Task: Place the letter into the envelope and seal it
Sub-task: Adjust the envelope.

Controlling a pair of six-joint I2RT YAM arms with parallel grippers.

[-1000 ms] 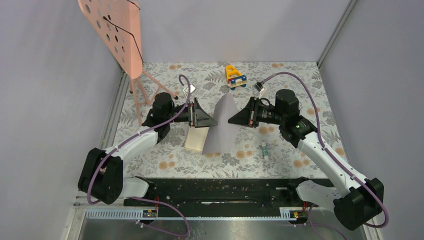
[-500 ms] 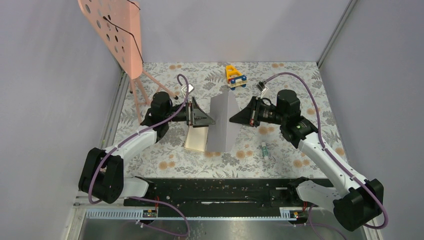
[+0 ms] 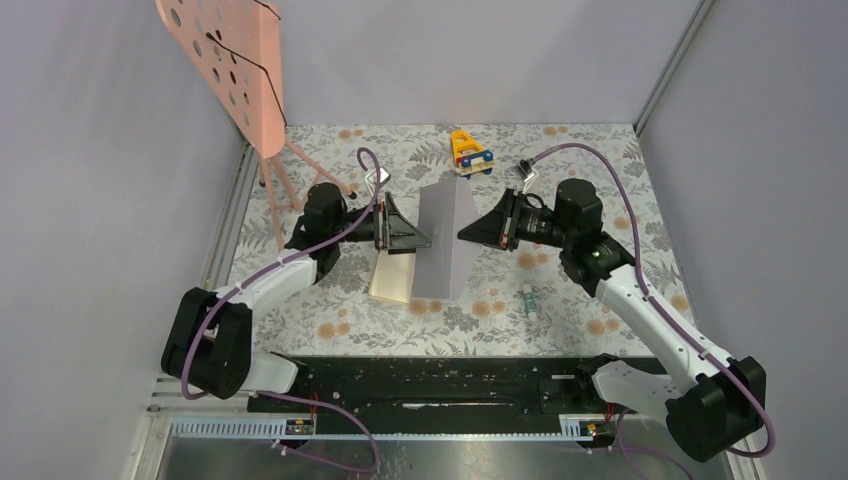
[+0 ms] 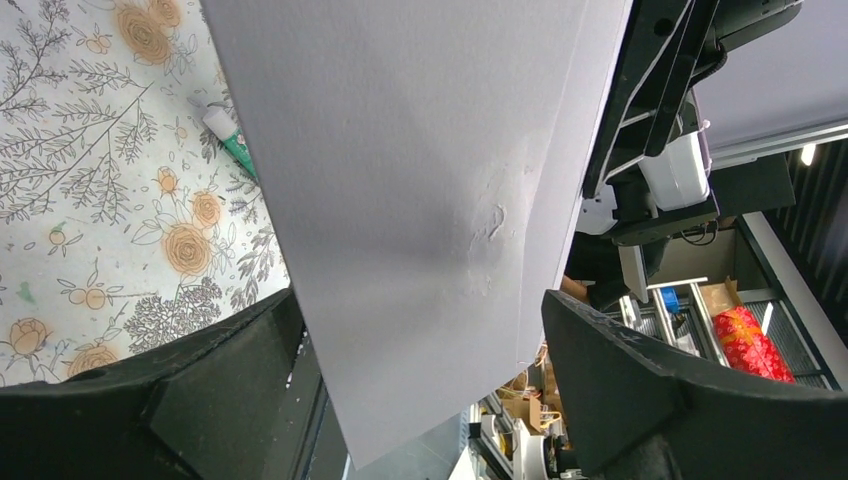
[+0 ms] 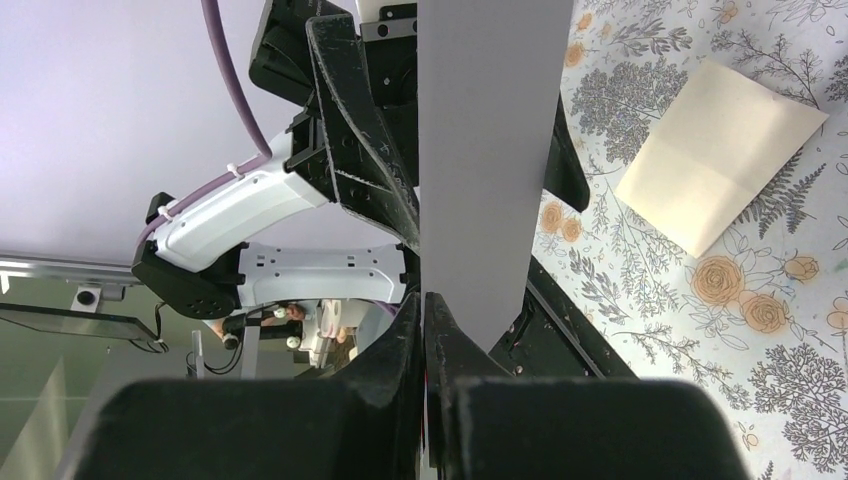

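The right gripper (image 5: 425,300) is pinching the envelope (image 5: 490,150) by its edge, holding it up just in front of the wide-spread left gripper (image 4: 418,300). The letter (image 5: 715,150) is lying below. A bump from the left gripper could be knocking the envelope loose.

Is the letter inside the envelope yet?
Out. The tan letter lies on the table, beside the envelope that the right pincer holds up.
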